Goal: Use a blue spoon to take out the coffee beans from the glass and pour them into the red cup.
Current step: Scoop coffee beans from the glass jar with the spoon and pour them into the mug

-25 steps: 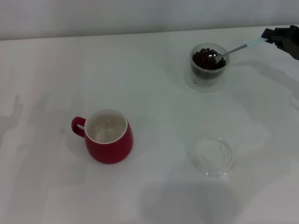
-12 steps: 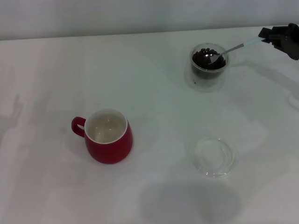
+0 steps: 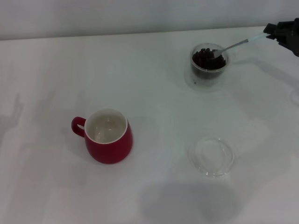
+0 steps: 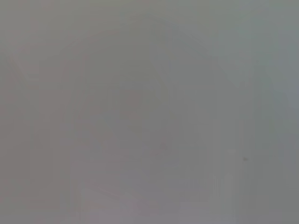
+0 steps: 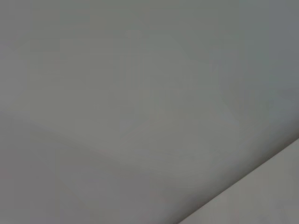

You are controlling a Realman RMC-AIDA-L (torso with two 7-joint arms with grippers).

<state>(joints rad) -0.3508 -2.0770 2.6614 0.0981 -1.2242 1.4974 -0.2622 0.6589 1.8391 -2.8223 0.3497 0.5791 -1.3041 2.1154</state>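
The glass (image 3: pixel 209 63) stands at the far right of the white table, filled with dark coffee beans (image 3: pixel 204 59). The blue spoon (image 3: pixel 235 45) slants up from it, its metal bowl resting among the beans at the rim and its pale handle running to my right gripper (image 3: pixel 271 31), which is shut on the handle at the frame's right edge. The red cup (image 3: pixel 108 136) stands at the near left, white inside showing no beans, loop handle pointing left. My left gripper is out of view. Both wrist views show only plain grey.
A flat clear glass saucer (image 3: pixel 212 156) lies on the table near the front right, between me and the glass. The table's far edge (image 3: pixel 140 32) runs just behind the glass.
My right gripper has risen and drawn back slightly, tipping the spoon's handle higher. The spoon's bowl has lifted from deep in the beans toward the glass's rim.
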